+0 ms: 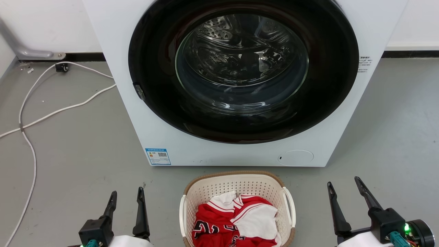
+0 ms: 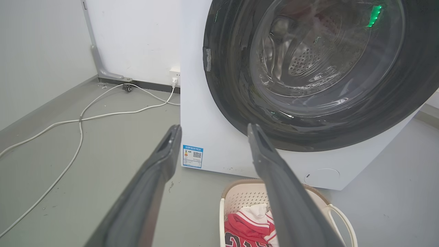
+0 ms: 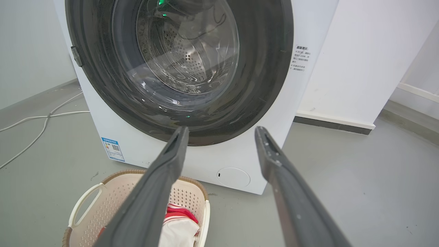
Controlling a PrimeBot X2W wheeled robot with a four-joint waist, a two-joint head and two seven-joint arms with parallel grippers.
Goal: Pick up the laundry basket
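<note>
**Both grippers open, either side of the basket on the floor**

The left gripper point(image 1: 126, 192) hangs at the lower left of the head view with its two dark fingers spread and nothing between them; the left wrist view shows the same gap, with the washing machine's white front visible through it. The right gripper point(image 1: 343, 181) sits at the lower right, its fingers likewise apart and holding nothing; a green light glows on its wrist. Neither gripper touches anything.

Between the two grippers, well apart from each, the laundry basket point(image 1: 236, 173) stands upright on the grey floor point(image 1: 68, 164); its brown rim runs around the cream perforated wall. Its white side handles point(image 1: 291, 209) face the grippers, one to each side. Inside lies a bundle of red and white clothing point(image 1: 233, 219), with part of a number printed on the red cloth.

Just beyond the basket stands the washing machine point(image 1: 164, 137); its round dark door point(image 1: 240, 61) is shut, and the steel drum shows through the glass. A blue label point(image 1: 157, 156) sits at the lower left of its front and a round flap point(image 1: 295, 157) at the lower right. To the robot's left, white cables point(image 1: 61, 109) trail across the floor toward the wall.
</note>
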